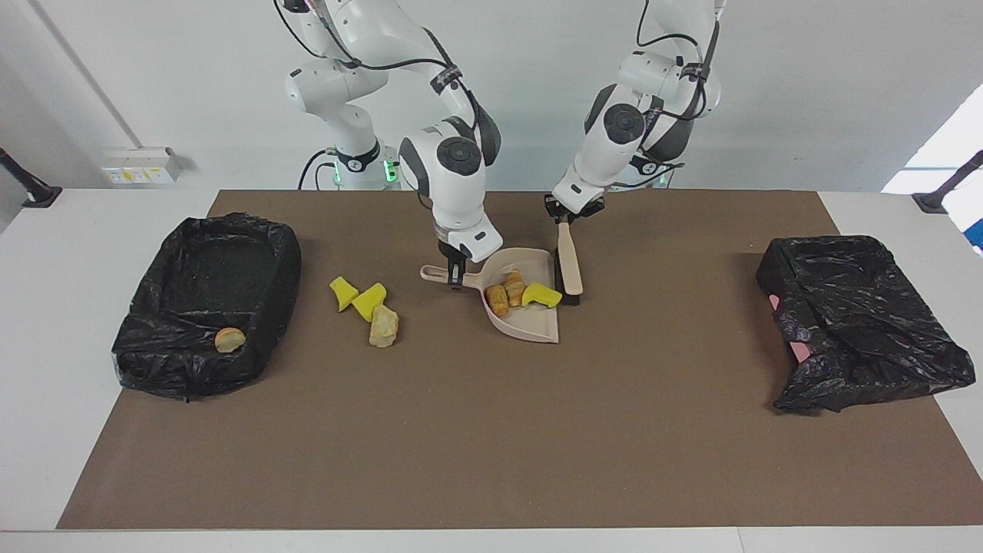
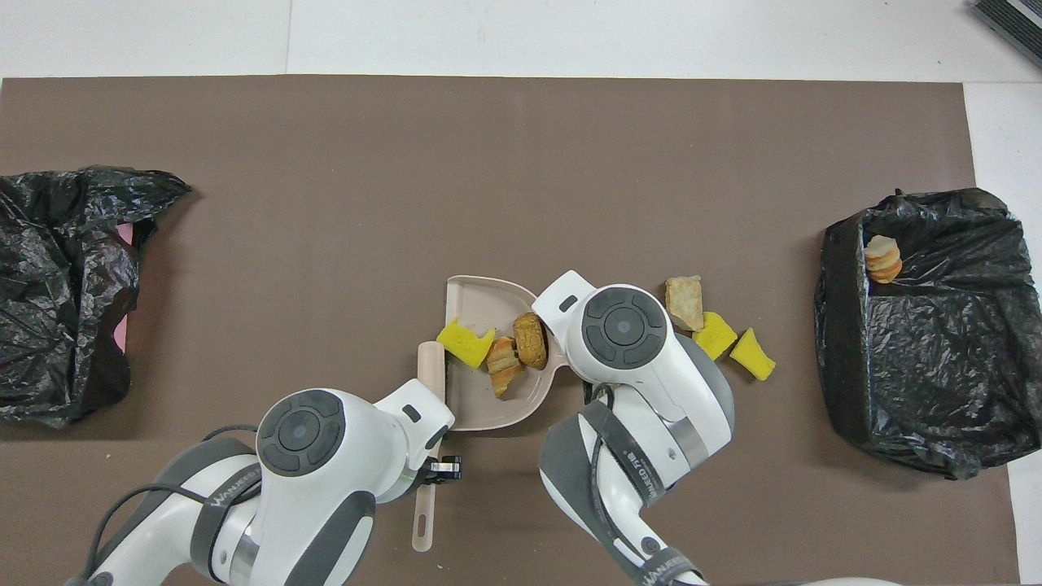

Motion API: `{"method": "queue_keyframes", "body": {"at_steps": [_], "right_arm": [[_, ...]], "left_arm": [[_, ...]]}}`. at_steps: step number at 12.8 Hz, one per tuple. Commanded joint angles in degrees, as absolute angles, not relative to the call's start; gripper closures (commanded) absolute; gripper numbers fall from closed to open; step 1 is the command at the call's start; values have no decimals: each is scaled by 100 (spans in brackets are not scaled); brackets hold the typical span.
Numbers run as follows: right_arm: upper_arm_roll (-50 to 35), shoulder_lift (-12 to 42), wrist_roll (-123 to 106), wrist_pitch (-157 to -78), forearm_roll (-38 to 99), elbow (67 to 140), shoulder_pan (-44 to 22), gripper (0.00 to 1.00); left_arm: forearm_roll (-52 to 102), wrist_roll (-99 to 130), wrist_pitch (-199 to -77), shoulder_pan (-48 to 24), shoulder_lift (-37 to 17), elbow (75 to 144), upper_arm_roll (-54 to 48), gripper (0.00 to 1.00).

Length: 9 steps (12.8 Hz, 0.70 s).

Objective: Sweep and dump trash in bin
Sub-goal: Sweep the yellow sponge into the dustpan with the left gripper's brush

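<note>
left jaws (image 1: 567, 224) pinch brush (image 1: 569, 267) at dustpan (image 1: 537, 326) mouth | right jaws (image 1: 456, 276) pinch its handle | pan: one yellow lump (image 1: 541, 295), two bread pieces (image 1: 506, 294) | desk: three lumps (image 1: 369, 308) unswept | bin (image 1: 201, 307): one piece; dump pending

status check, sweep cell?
Left hand shut on beige brush; right hand shut on beige dustpan. Yellow foam chunk in pan. Nothing blocking.

Bright even light, soft short shadows, sharp focus
</note>
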<state>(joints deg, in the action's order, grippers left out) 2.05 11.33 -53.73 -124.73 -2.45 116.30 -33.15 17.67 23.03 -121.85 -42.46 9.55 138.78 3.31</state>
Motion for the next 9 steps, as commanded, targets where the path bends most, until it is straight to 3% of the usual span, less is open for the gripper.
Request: {"method": "queue_keyframes", "body": {"at_steps": [1, 5, 9], "right_arm": [[176, 1195, -5353, -12533, -334, 11593, -3252, 100], [176, 1195, -5353, -12524, -334, 11601, -3252, 100], [176, 1187, -5238, -12489, -316, 11593, -3252, 100]], "left_arm": [[1934, 1820, -12235, -4465, 897, 13738, 396, 100], [1829, 1837, -11674, -4316, 817, 13457, 457, 100], [897, 1775, -10741, -4245, 1071, 13298, 440, 100]]}}
